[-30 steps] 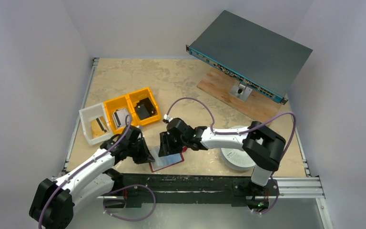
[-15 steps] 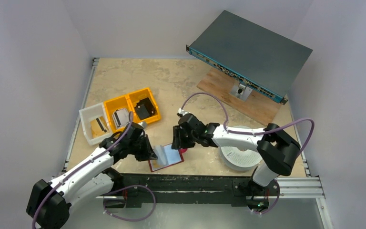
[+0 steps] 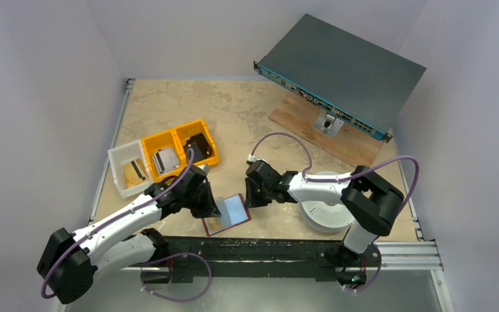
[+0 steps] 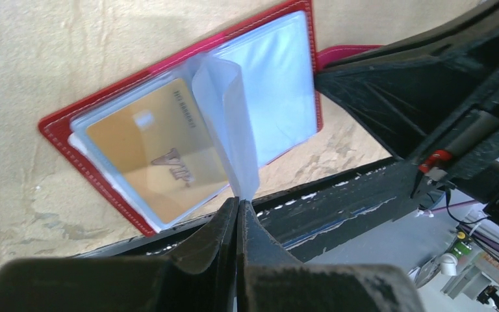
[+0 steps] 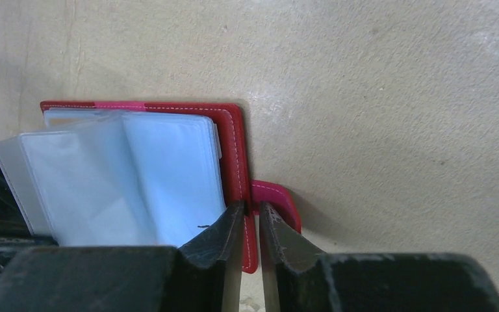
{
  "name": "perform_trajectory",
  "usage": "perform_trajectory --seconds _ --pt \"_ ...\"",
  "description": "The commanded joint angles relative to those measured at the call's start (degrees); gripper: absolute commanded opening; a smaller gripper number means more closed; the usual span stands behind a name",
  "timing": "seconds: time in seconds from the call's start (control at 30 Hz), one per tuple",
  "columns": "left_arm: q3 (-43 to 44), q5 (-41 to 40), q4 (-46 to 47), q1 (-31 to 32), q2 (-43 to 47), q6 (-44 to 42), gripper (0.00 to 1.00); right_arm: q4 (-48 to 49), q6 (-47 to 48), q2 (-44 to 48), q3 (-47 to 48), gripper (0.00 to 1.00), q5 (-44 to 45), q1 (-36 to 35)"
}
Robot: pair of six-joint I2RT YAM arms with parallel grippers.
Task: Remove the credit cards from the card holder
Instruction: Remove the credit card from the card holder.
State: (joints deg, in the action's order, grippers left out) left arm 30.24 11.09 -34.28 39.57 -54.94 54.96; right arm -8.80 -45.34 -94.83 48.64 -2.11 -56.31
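Lying open near the middle of the tabletop's near edge, the card holder [image 3: 229, 214] shows a golden-yellow credit card [image 4: 156, 159] tucked flat inside its pale pockets. The left gripper [image 4: 238, 207] has its fingers pressed together on a clear plastic sleeve [image 4: 224, 123], holding that leaf raised off the stack. The right gripper [image 5: 252, 213] pinches the red cover's edge, just beside the snap tab [image 5: 276, 198].

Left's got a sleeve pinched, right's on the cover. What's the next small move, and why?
Probably swing the left gripper rightward to fold the clear sleeve it pinches over, baring the gold card beneath; the right gripper clamps the card holder's edge by the tab, so it should stay flat.
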Motion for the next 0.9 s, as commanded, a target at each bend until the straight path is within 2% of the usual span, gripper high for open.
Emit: perform_trajectory --seconds 0.0,0.07,0.2,0.57,0.7,0.87 --pt "3.7 -0.8 4.6 1.7 -1.6 1.4 0.0 2.6 0.4 -1.1 -0.8 0.14 1.2 -0.3" --pt "4.6 -0.5 5.6 2.5 -3.1 1.1 0.0 3.2 0.2 -1.3 -1.0 0.13 0.6 -0.3" --pt "5.3 -0.1 9.1 3.8 -7.2 1.3 0.09 3.4 0.1 -1.1 -1.0 0.13 0.3 -0.3" --pt "3.0 2.5 22.7 4.0 -17.7 2.8 0.24 2.6 -0.2 1.2 -1.3 0.12 0.1 -0.3" --pt "3.0 2.1 24.4 4.0 -20.0 2.6 0.34 2.0 -0.2 2.4 -1.7 0.12 0.3 -0.3" --pt "3.4 1.6 24.4 4.0 -22.7 2.2 0.37 1.6 -0.5 3.8 -2.1 0.12 0.4 -0.3"
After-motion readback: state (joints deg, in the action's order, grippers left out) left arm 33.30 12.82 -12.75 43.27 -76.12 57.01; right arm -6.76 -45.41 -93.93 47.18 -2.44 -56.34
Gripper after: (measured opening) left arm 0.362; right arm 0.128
